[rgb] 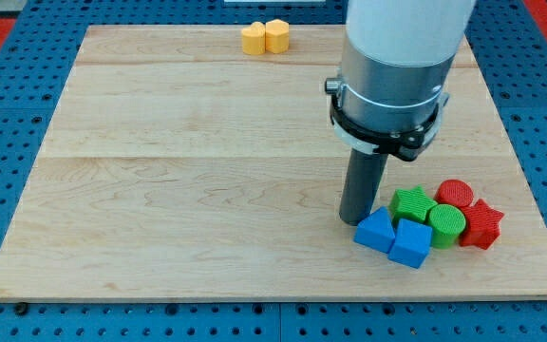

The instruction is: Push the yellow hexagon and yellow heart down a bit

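Observation:
The yellow heart (253, 39) and the yellow hexagon (276, 35) sit touching side by side at the view's top edge of the wooden board (179, 180), heart on the left. My tip (354, 219) rests on the board far below them, toward the view's lower right, just left of the blue triangle-like block (376, 230). The arm's grey and white body rises above the tip and hides part of the board's upper right.
A cluster sits at the view's lower right: a blue cube (411, 243), a green star (412, 204), a green cylinder (446, 224), a red cylinder (456, 194) and a red star (482, 224). Blue pegboard surrounds the board.

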Robot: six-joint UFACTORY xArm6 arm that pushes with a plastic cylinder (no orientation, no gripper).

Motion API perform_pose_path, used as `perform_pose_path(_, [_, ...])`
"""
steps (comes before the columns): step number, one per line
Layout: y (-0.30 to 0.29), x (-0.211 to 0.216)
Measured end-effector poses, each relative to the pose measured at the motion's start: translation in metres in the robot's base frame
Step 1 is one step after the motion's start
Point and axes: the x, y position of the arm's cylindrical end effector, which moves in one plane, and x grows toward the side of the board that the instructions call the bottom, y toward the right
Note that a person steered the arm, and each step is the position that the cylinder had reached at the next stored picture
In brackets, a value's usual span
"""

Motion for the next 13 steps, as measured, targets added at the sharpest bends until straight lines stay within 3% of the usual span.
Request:
perform_pose_path(2, [0.009, 0.000])
perform_pose_path(3, [-0.041, -0.034])
perform_pose_path(4, [-0.053, -0.117])
perform_pose_path(6, [-0.004, -0.269])
perform_pose_path(7, [-0.008, -0.340])
perform_pose_path(11, [-0.082, -0.340])
perform_pose_path(13, [-0.090, -0.338])
